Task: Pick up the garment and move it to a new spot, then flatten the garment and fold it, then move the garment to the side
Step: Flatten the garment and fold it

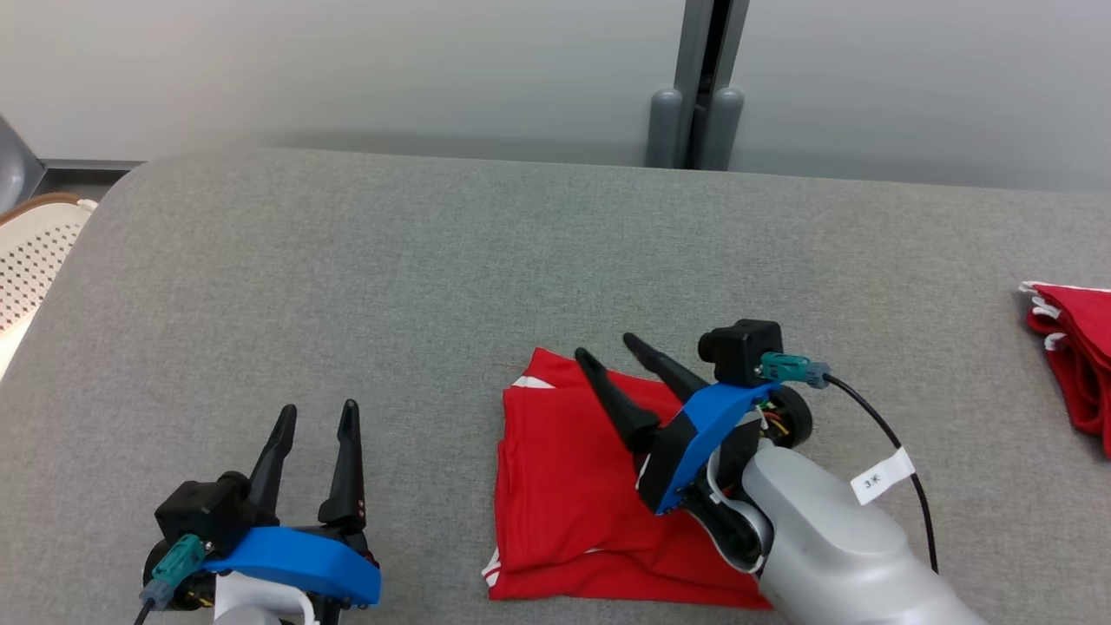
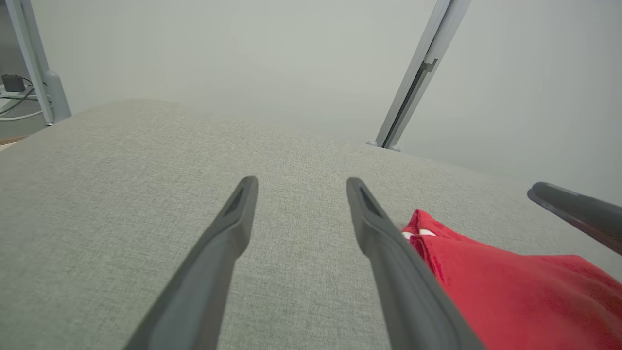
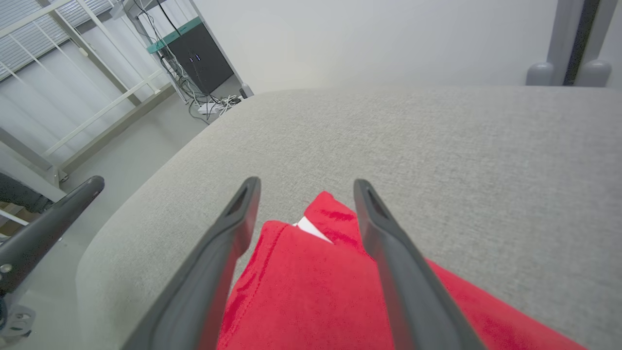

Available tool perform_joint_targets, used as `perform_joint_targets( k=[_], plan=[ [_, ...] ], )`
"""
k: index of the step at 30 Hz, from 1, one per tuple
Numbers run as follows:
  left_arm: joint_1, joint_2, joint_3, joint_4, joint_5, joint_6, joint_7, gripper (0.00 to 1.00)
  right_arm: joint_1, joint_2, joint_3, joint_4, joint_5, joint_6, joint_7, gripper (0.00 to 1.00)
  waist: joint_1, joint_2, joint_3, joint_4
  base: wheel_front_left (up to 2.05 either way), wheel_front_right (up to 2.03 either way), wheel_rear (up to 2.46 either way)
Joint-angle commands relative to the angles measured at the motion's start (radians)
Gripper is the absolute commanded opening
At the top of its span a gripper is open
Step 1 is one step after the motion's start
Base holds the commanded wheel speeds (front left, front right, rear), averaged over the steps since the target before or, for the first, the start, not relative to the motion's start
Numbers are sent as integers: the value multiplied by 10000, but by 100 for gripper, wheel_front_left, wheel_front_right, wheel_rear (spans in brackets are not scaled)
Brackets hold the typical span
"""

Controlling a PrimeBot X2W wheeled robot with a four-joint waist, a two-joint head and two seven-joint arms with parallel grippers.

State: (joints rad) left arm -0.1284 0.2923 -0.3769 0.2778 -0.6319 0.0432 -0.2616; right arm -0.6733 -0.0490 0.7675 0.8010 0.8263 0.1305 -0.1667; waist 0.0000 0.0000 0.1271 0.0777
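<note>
A red garment [image 1: 564, 486] with white trim lies folded into a rough rectangle on the grey fabric table [image 1: 434, 278], near its front edge. My right gripper [image 1: 608, 347] hovers over the garment's far right corner, open, fingers apart with nothing between them. In the right wrist view the red garment [image 3: 316, 287] lies below the spread fingers [image 3: 384, 243]. My left gripper [image 1: 317, 412] rests open at the lower left, apart from the cloth. In the left wrist view the garment [image 2: 510, 287] sits to the right of the open gripper [image 2: 299, 182].
A second pile of red cloth [image 1: 1076, 347] lies at the table's right edge. A grey post [image 1: 699, 87] stands behind the table against the pale wall. A perforated white basket [image 1: 35, 260] sits off the left edge.
</note>
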Motion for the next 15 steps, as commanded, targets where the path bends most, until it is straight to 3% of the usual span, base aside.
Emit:
perform_joint_targets(
  k=[1, 8, 15],
  plan=[
    [-183, -46, -59, -18, 101, -47, -38, 100, -171, -29, -213, 356, -349, 5, -301, 100, 0, 0, -89, -138, 0, 0, 0],
    [-391, -306, -99, 92, 282, -54, -42, 100, 191, -344, -1894, 1515, -2330, 3, -970, 100, 0, 0, -365, -629, 0, 0, 0],
    [9, -583, 286, 155, 617, 63, -43, 100, 2212, -532, -4992, -294, -4895, 5, -991, 100, 0, 0, -639, -984, 0, 0, 0]
  ],
)
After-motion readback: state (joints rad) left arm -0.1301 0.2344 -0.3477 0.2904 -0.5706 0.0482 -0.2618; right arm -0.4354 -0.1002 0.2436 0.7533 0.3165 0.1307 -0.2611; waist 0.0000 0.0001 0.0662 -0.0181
